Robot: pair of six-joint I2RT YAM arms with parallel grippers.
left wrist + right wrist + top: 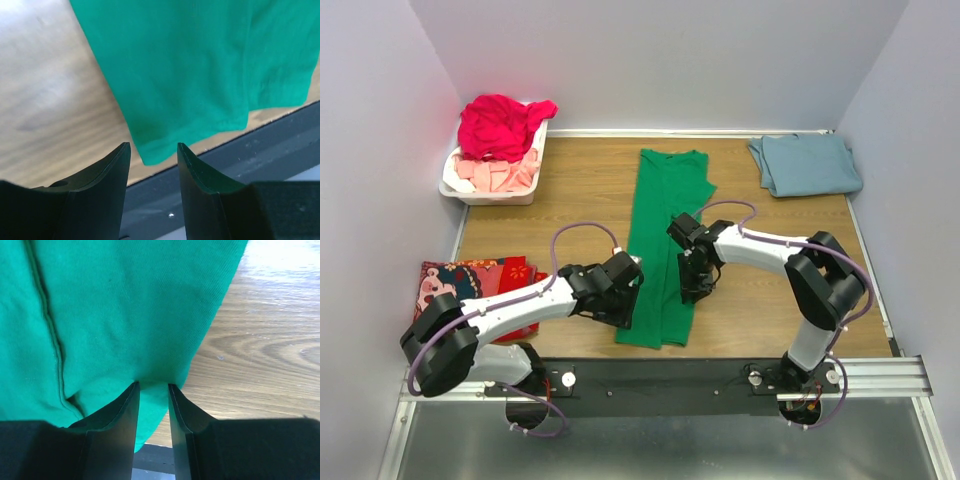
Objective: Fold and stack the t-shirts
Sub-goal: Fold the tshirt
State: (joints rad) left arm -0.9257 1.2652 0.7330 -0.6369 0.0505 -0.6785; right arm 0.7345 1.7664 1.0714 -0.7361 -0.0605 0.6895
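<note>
One long, narrow strip of soft green t-shirt [662,250]

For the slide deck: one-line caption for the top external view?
Both arms work the near end of a lengthwise-folded green t-shirt, left tool and right tool at its edges.

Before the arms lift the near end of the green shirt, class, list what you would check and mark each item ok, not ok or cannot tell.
1. Green t-shirt lies folded in a long strip: ok.
2. Left gripper has its fingers astride the near corner: ok.
3. Right gripper has cloth between its fingers: ok.
4. Both grips firm: cannot tell.
5. Far half of the strip free of other things: ok.
6. Blue-grey t-shirt lies apart, at the far right: ok.
</note>
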